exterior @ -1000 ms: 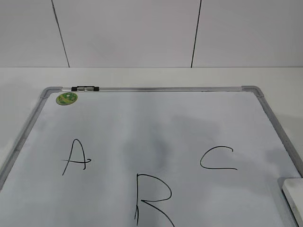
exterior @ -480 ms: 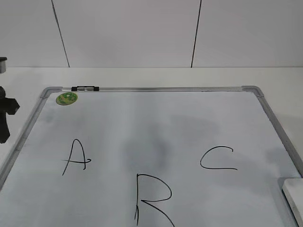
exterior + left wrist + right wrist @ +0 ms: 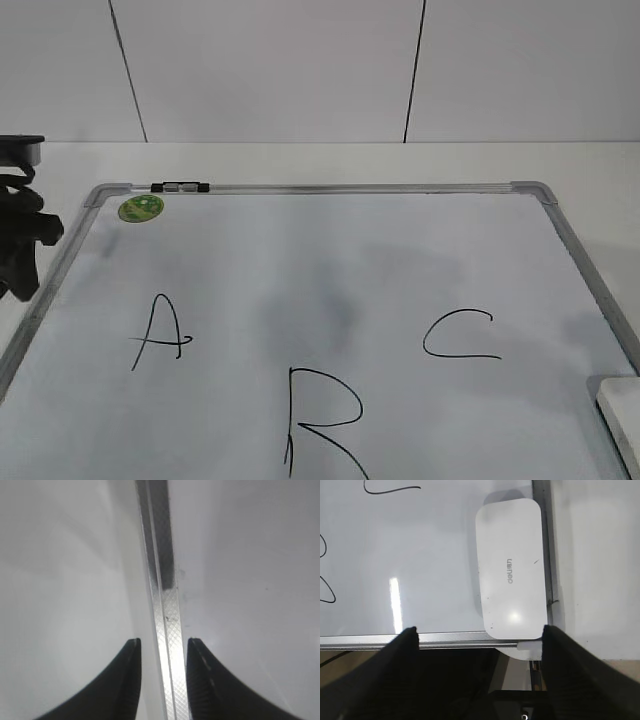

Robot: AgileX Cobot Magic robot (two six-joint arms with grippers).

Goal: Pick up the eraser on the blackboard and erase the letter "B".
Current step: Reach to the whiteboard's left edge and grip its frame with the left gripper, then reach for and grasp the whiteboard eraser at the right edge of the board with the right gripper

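Eraser [image 3: 510, 570] lies ungrasped in the blackboard's [image 3: 330, 260] near right corner, the spread-wide right tool [image 3: 477, 635] hovering above it, the left tool [image 3: 162, 652] parted over the frame; next, I judge, descend and grip

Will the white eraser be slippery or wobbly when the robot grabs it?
Probably a bit slippery: the eraser has a glossy top that mirrors the light. It looks like a stiff block, so it likely won't bend. Lying flat and low on the blackboard, it seems unlikely to tip or roll. The right gripper stands wide open near it.
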